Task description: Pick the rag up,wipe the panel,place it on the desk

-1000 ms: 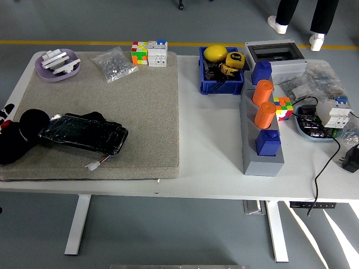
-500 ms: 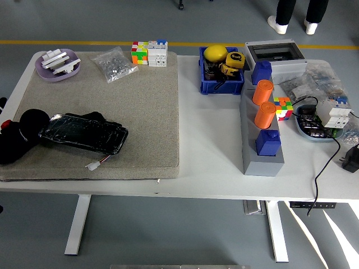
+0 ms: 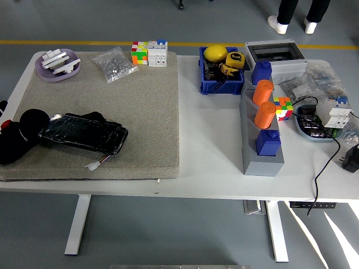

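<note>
So at the far left the left hand is barely peeking in at the frame edge, just a dark bit with a red spot, and honestly I can't tell how its fingers are set. Right beside it, toward the middle of the table, sits a black lump on the grey mat. My guess is that's the rag, but it's dark on dark, so where hand ends and cloth begins is unclear. The lump's far side touches the glossy black panel, which lies flat, with a little white connector on its wire poking out of the near edge.

What I'd worry about: the rag is butted up against the panel, so a sloppy grab could nudge or drag the panel along the mat, maybe toward the near edge. The wipe itself could snag that connector wire and tug it. The shiny surface probably slides easily under sideways pressure, too.

Further from the hand, the purple dish, bag of screws and cubes look safely out of reach. The blue bin and the orange cylinders are well apart. The right hand isn't showing at all.
</note>
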